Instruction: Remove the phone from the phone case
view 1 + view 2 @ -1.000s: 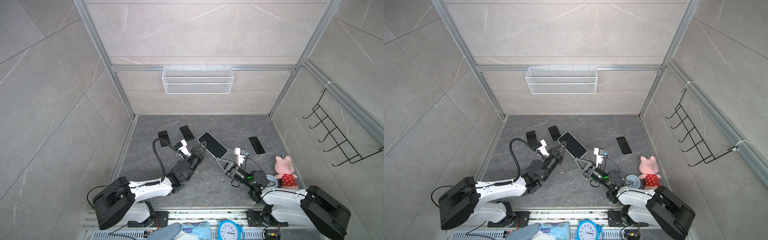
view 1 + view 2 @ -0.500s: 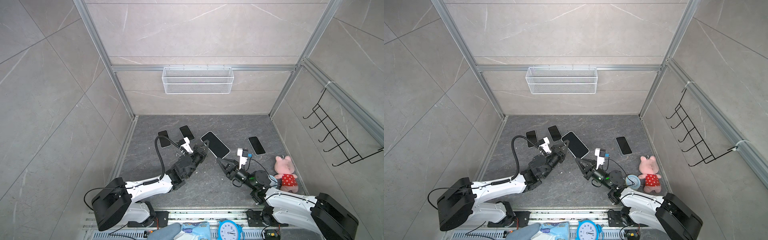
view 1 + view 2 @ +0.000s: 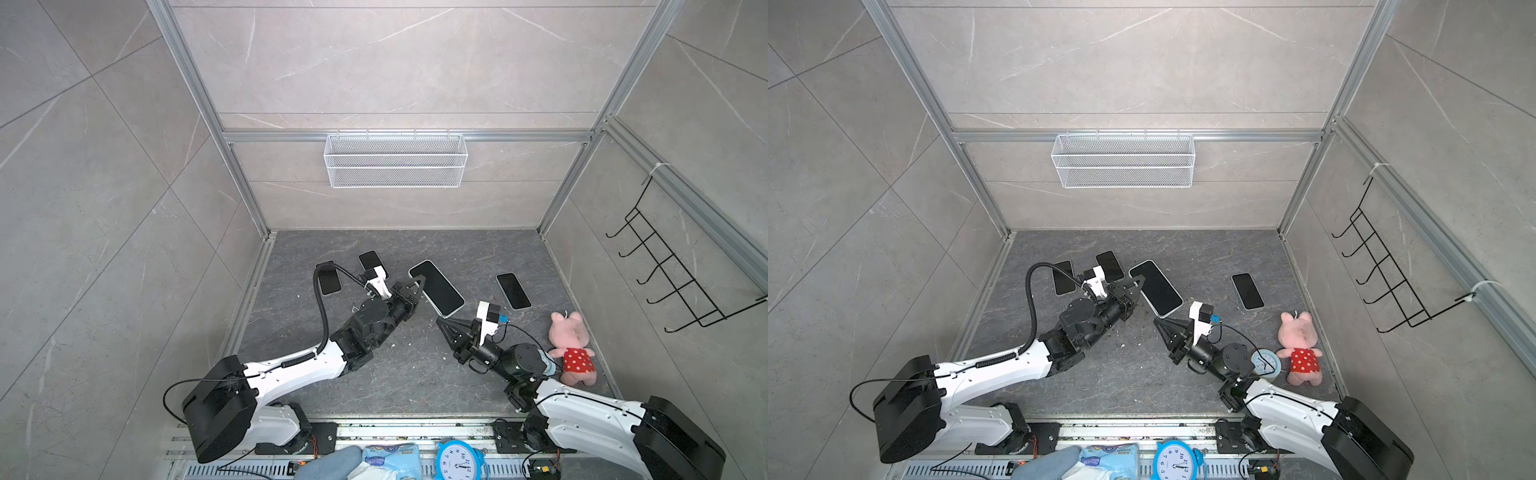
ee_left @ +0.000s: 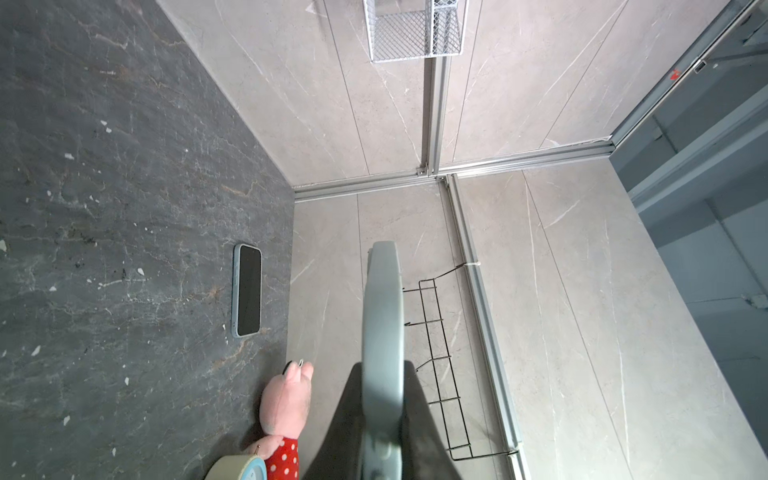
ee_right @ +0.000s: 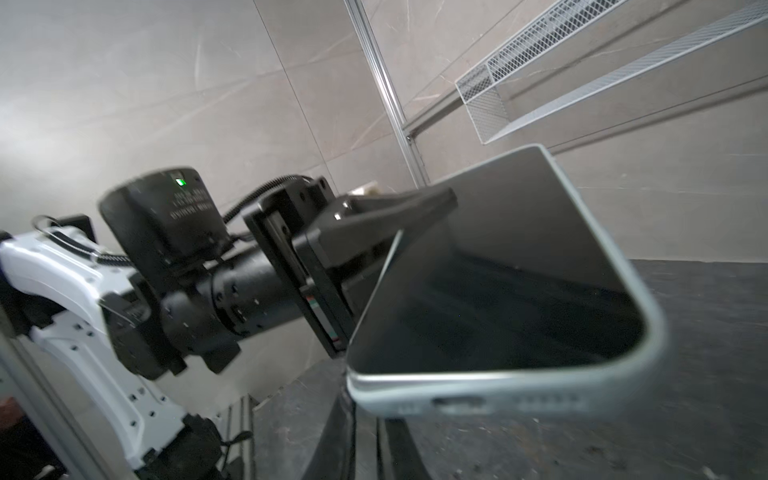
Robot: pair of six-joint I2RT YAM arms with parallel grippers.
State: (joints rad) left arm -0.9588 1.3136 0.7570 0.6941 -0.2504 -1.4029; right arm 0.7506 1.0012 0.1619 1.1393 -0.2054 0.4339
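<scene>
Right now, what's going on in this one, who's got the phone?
The left gripper is clamped on one long edge of the phone and holds it tilted off the floor. One corner of the phone at its near end has started to lift out of its pale case; the rest is still in it. The right gripper is shut and empty, its tip close to the phone's near end; whether they touch cannot be told. Three other phones lie flat on the floor, and a plush pig sits near the right arm.
</scene>
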